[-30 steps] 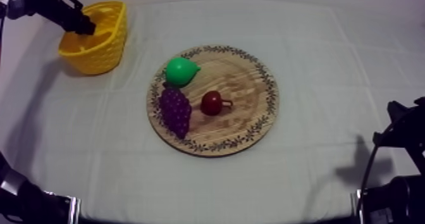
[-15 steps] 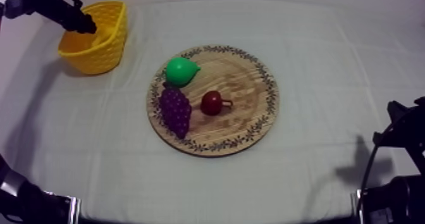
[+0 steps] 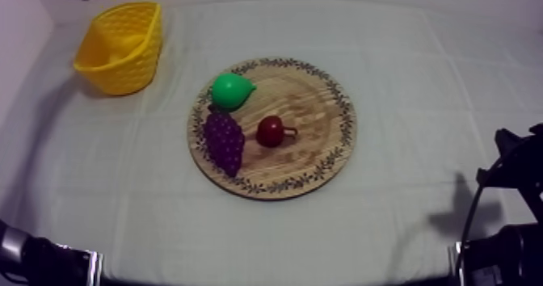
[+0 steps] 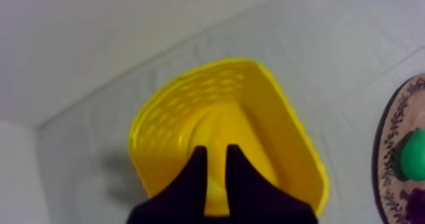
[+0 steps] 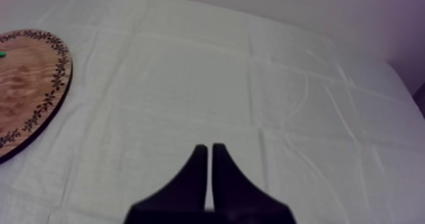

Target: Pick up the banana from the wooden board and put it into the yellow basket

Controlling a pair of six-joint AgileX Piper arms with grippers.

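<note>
Banana (image 4: 218, 122) is hard to tell apart from the yellow basket (image 3: 129, 75). A smooth, paler yellow form lies inside it, under my left gripper (image 4: 217, 149), and I take that for the fruit without being sure. The tabletop (image 3: 420, 79) carries the round wooden board (image 3: 315, 103) at its middle. The right wrist view cuts the board off to one stretch of its rim. The basket stands at the tabletop's far left corner. On the board's left side lie the grapes (image 3: 224, 140), with the pear (image 3: 230, 91) just beyond them and the small red fruit (image 3: 270, 131) nearer the centre. My left jaws stand slightly apart over the basket, holding nothing. My right gripper (image 5: 209, 148) is closed to a narrow wedge on nothing, above the bare tabletop to the right of the board.
</note>
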